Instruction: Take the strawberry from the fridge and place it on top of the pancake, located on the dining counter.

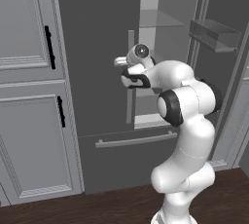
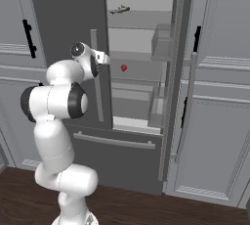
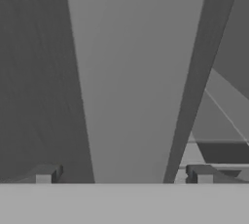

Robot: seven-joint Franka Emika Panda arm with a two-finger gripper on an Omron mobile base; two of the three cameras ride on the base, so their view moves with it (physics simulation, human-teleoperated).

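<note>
The fridge (image 1: 97, 47) is a tall dark grey unit; its left door (image 2: 63, 13) is closed and its right door stands swung open. A tiny red strawberry (image 2: 124, 67) lies on a glass shelf inside. My gripper (image 2: 105, 58) hovers at the left door's vertical bar handle (image 2: 97, 97), left of the berry and apart from it. In the hand view my gripper (image 3: 124, 177) is open, its fingertips (image 3: 46, 174) wide apart with the pale bar (image 3: 131, 96) running between them. From the left base view the gripper (image 1: 120, 62) sits by the handle (image 1: 130, 86). The pancake and dining counter are out of view.
A small grey-green flat item (image 2: 119, 9) lies on the upper shelf. The open right door (image 2: 168, 87) carries clear bins (image 1: 214, 33). Light grey panelled cabinets (image 1: 29, 96) with black handles flank the fridge. The bottom drawer (image 1: 131, 140) has a horizontal bar. Dark wood floor (image 2: 146, 209) lies below.
</note>
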